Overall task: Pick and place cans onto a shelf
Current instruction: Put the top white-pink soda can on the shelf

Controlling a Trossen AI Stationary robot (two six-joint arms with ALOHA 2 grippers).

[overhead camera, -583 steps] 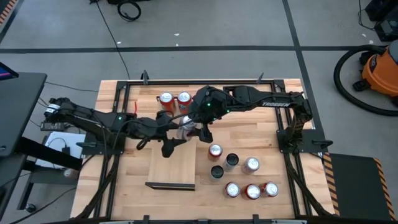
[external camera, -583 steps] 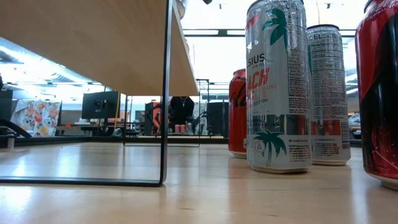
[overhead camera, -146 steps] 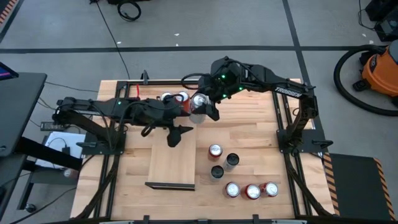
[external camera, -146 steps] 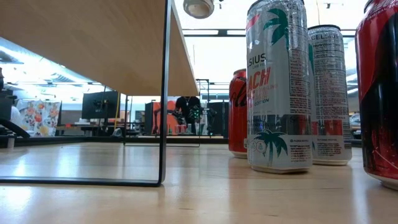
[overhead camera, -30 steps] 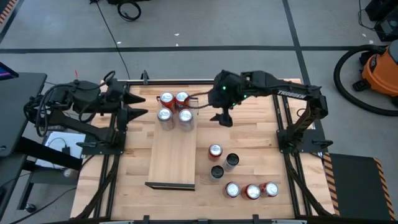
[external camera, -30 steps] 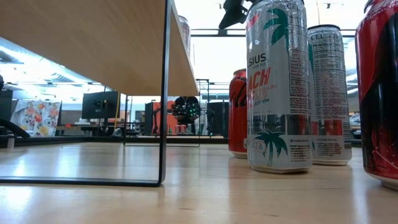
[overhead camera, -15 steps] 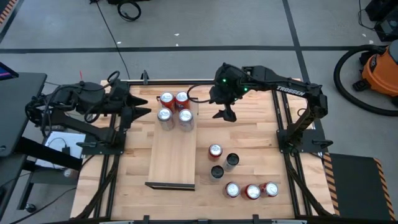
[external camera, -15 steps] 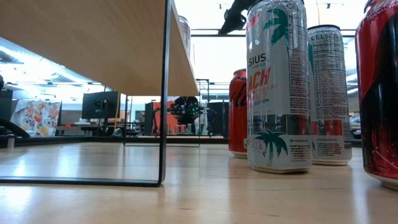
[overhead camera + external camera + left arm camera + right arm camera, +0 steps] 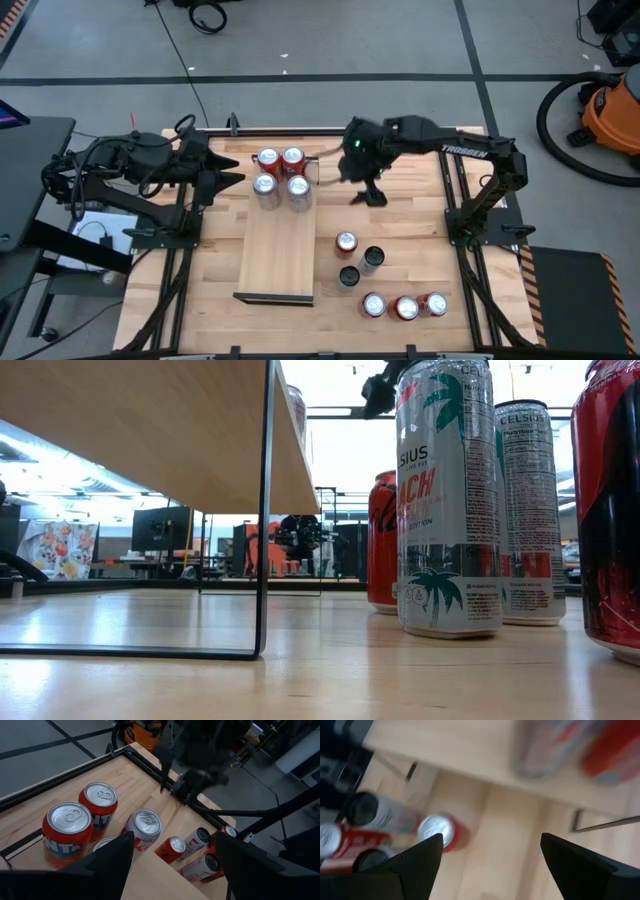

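The shelf (image 9: 277,245) is a light wooden board raised on dark metal rails (image 9: 265,510) above the tabletop. Several cans stand upright on its far end (image 9: 281,171); they also show in the left wrist view (image 9: 67,827). Several more cans (image 9: 373,274) stand on the table to the shelf's right, and show close up in the low view (image 9: 447,500). My right gripper (image 9: 372,195) is open and empty, above the table between the shelf's far end and the loose cans. My left gripper (image 9: 228,172) is open and empty, left of the shelf's far end.
A black frame (image 9: 320,130) runs along the table's edges. Bare tabletop (image 9: 400,215) lies between the shelf cans and the loose cans. The shelf's near half (image 9: 275,270) holds nothing. An orange vacuum (image 9: 612,115) stands on the floor beyond the table's right side.
My right gripper has gone a little toward the table's right edge and lower, away from the cans on the shelf, staying open. The cans have not moved.
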